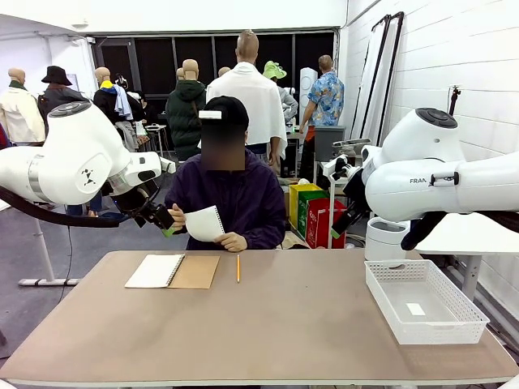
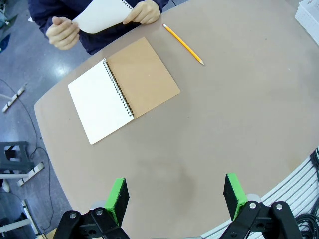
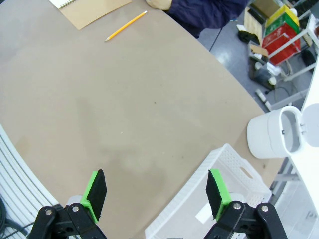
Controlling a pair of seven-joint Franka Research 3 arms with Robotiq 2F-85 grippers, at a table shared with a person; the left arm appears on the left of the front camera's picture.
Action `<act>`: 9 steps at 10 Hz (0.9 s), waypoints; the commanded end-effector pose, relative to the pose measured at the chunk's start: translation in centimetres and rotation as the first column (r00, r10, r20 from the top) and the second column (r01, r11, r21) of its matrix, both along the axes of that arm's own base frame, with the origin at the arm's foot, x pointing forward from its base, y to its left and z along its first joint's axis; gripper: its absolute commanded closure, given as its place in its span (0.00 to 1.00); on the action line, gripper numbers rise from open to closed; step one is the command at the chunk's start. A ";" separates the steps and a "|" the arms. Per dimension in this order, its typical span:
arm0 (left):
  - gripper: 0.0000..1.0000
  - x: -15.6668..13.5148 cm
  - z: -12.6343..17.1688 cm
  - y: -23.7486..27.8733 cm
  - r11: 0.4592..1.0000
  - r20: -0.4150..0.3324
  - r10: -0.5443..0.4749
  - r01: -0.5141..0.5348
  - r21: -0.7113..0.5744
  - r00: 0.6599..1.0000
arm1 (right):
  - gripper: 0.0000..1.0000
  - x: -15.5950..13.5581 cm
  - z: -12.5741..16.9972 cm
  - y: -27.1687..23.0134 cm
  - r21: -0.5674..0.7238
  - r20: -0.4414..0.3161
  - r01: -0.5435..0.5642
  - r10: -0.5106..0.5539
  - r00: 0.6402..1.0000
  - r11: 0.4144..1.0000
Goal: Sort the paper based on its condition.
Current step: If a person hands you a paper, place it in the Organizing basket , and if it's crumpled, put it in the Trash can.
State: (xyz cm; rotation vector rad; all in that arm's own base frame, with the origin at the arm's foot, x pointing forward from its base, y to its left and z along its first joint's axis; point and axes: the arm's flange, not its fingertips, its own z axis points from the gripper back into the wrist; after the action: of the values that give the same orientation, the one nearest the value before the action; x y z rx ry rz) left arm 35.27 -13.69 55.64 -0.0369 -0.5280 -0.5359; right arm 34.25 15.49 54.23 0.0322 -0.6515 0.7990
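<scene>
My left pincer point(image 2: 174, 193) and right pincer point(image 3: 157, 191) hang wide open, both empty, above the table point(image 1: 284, 324). The paper point(image 1: 204, 223) is w/ the person, held in both hands point(image 2: 62, 32) at the far edge. Risk: the thin sheet may crumple or tear if I pinch while they're gripping.

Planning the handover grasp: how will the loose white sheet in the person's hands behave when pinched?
Probably floppy: the thin white paper sheet curves between the person's hands. Likely very light, so pinched at one edge it may droop. Its hole-punched edge might tear easily.
</scene>
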 end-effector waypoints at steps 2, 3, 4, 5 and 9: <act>0.00 -0.1 0.1 0.0 1.000 0.000 -0.003 0.003 -0.011 1.000 | 0.00 0.1 0.0 0.0 0.002 0.003 0.001 -0.001 1.000 1.000; 0.00 -0.1 0.1 0.0 1.000 0.000 -0.003 0.003 -0.011 1.000 | 0.00 0.1 0.0 0.0 0.002 0.003 0.001 -0.001 1.000 1.000; 0.00 -0.1 0.1 0.0 1.000 0.000 -0.003 0.003 -0.011 1.000 | 0.00 0.1 0.0 0.0 0.002 0.003 0.001 -0.001 1.000 1.000; 0.00 -0.1 0.1 0.0 1.000 0.000 -0.003 0.003 -0.011 1.000 | 0.00 0.1 0.0 0.0 0.002 0.003 0.001 -0.001 1.000 1.000; 0.00 -0.1 0.1 0.0 1.000 0.000 -0.003 0.003 -0.011 1.000 | 0.00 0.1 0.0 0.0 0.002 0.003 0.001 -0.001 1.000 1.000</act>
State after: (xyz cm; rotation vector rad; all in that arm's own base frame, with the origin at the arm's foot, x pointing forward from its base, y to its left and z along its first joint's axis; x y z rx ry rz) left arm 35.27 -13.69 55.64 -0.0369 -0.5280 -0.5359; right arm 34.25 15.49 54.23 0.0322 -0.6515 0.7990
